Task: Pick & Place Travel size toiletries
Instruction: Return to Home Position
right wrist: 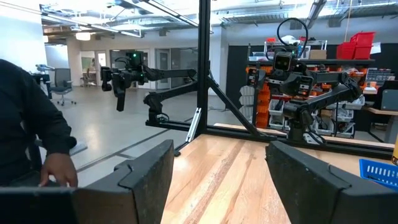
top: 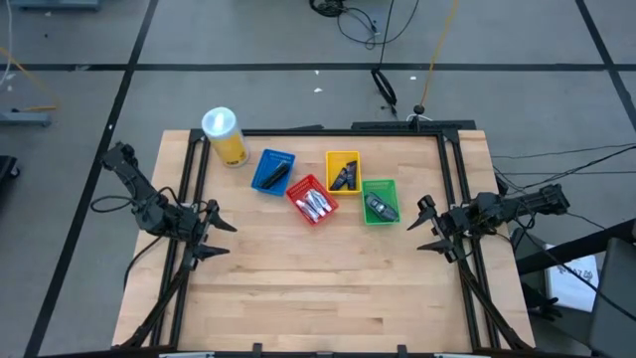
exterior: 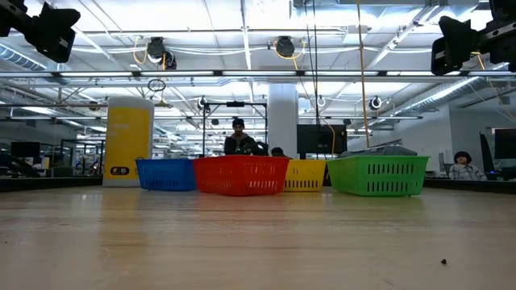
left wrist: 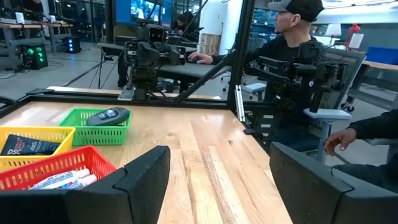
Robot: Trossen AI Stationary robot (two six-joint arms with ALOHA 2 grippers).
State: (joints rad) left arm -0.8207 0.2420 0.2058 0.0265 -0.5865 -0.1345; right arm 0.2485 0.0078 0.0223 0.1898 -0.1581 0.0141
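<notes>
The travel size toiletries lie in four small baskets in a row at the table's far middle. A dark item is in the blue basket (top: 272,171). Silvery-white tubes (top: 316,206) are in the red basket (top: 312,199). Dark packets (top: 344,177) are in the yellow basket (top: 343,172). A dark grey piece (left wrist: 109,116) is in the green basket (top: 380,201). My left gripper (top: 212,231) hovers open at the table's left edge, pointing level toward the right. At the right edge my right gripper (top: 425,227) hovers open, facing left. Neither has anything between its fingers.
A tall yellow canister with a white lid (top: 224,134) stands at the far left, beside the blue basket. Bare wooden tabletop (top: 318,288) stretches from the baskets to the near edge. A black frame (top: 452,179) borders the table. A person (left wrist: 292,37) sits beyond the right edge.
</notes>
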